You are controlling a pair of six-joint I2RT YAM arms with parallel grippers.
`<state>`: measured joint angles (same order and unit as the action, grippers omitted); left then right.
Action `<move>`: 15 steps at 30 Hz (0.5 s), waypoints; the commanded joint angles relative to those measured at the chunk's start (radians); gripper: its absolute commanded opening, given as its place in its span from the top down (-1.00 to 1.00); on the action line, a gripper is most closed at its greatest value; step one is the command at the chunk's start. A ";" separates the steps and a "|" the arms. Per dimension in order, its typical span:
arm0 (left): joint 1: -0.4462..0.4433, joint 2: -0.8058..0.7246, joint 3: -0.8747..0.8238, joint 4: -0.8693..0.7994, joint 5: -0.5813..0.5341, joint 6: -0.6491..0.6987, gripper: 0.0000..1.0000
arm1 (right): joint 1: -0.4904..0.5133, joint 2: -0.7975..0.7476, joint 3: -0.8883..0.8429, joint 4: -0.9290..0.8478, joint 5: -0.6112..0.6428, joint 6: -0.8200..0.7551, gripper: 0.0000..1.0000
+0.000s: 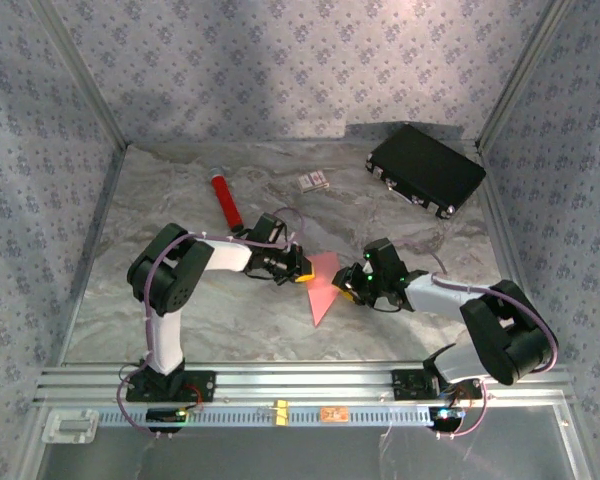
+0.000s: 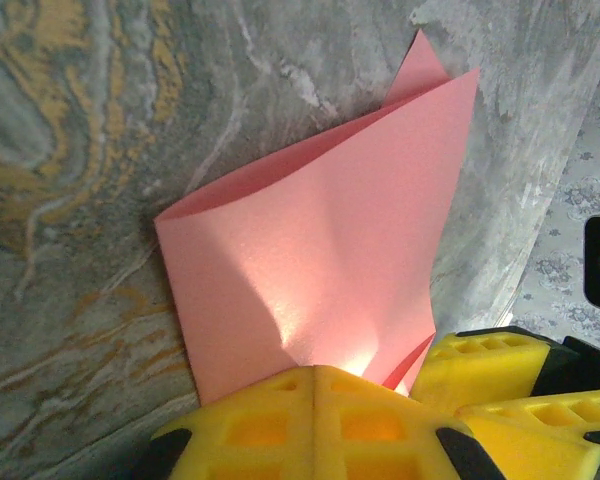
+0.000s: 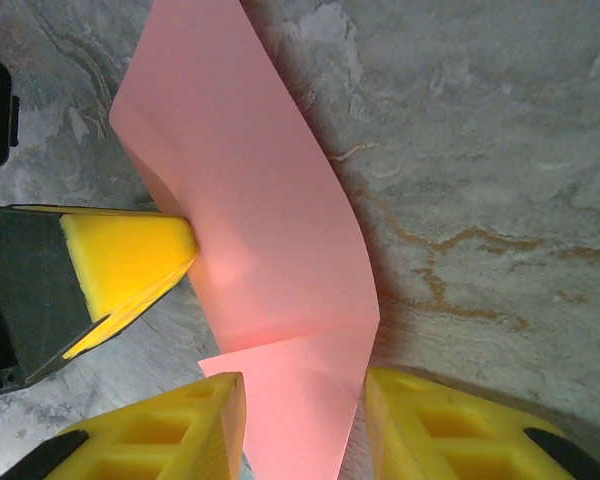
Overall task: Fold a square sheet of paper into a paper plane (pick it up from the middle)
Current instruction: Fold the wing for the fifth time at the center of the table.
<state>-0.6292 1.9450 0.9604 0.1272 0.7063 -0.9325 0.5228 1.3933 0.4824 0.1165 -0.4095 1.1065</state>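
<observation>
The pink sheet of paper (image 1: 323, 285) is held up between the two grippers at mid-table, folded over on itself and tapering to a point toward the near edge. My left gripper (image 1: 302, 275) is shut on it. In the left wrist view the yellow pads (image 2: 315, 368) meet on the near edge of the bowed paper (image 2: 320, 250), with the right gripper's yellow fingers (image 2: 480, 370) just beside them. My right gripper (image 3: 305, 385) is open, and a folded flap of the paper (image 3: 260, 200) lies between its spread fingers. The left gripper's pad (image 3: 130, 260) pinches the paper's left side.
A glossy red cylinder (image 1: 225, 200) lies at the back left, a small printed card (image 1: 314, 181) at the back centre and a black case (image 1: 426, 168) in the back right corner. Patterned walls close three sides. An aluminium rail (image 1: 300, 385) runs along the near edge.
</observation>
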 commanded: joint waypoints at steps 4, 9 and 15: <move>0.003 0.020 0.001 -0.102 -0.046 0.012 0.93 | -0.004 0.009 0.002 0.034 -0.023 -0.052 0.29; 0.001 0.022 0.002 -0.104 -0.046 0.012 0.93 | -0.026 0.012 -0.004 0.058 -0.026 -0.067 0.28; 0.001 0.023 0.006 -0.104 -0.044 0.012 0.94 | -0.049 0.033 0.007 0.109 -0.087 -0.139 0.29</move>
<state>-0.6304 1.9450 0.9665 0.1154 0.7025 -0.9325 0.4835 1.4075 0.4824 0.1909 -0.4492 1.0294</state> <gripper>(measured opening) 0.042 0.358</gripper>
